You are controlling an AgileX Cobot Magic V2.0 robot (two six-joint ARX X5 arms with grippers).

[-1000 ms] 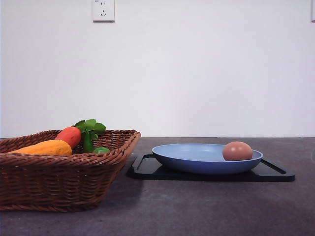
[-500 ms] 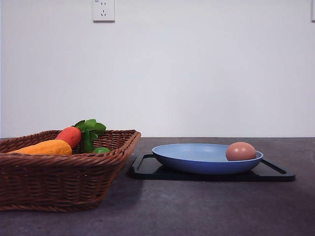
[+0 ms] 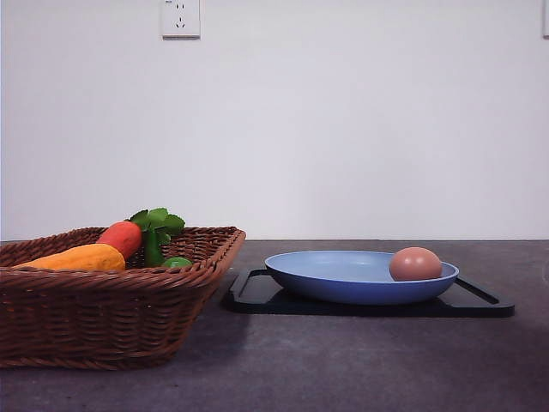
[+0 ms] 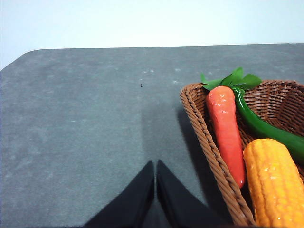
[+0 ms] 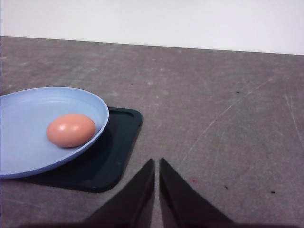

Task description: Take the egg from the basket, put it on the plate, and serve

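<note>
The brownish-pink egg (image 3: pixel 415 263) lies in the right part of the light-blue plate (image 3: pixel 343 279); the right wrist view shows the egg (image 5: pixel 71 130) near the plate's rim (image 5: pixel 28 156). The brown wicker basket (image 3: pixel 103 313) stands at the left of the table. My left gripper (image 4: pixel 155 183) is shut with nothing in it, over bare table beside the basket (image 4: pixel 209 152). My right gripper (image 5: pixel 156 183) is shut and empty, over bare table a short way from the plate.
The plate rests on a flat black tray (image 3: pixel 480 302) (image 5: pixel 109 161). The basket holds an orange-red carrot (image 3: pixel 122 237) (image 4: pixel 225 128), a yellow corn cob (image 3: pixel 73 257) (image 4: pixel 278 185) and a green pepper (image 4: pixel 259 126). A white wall stands behind the table.
The egg has rocked inside the plate: a little to the right, then back left. My right gripper has moved lower; nothing else has moved.
</note>
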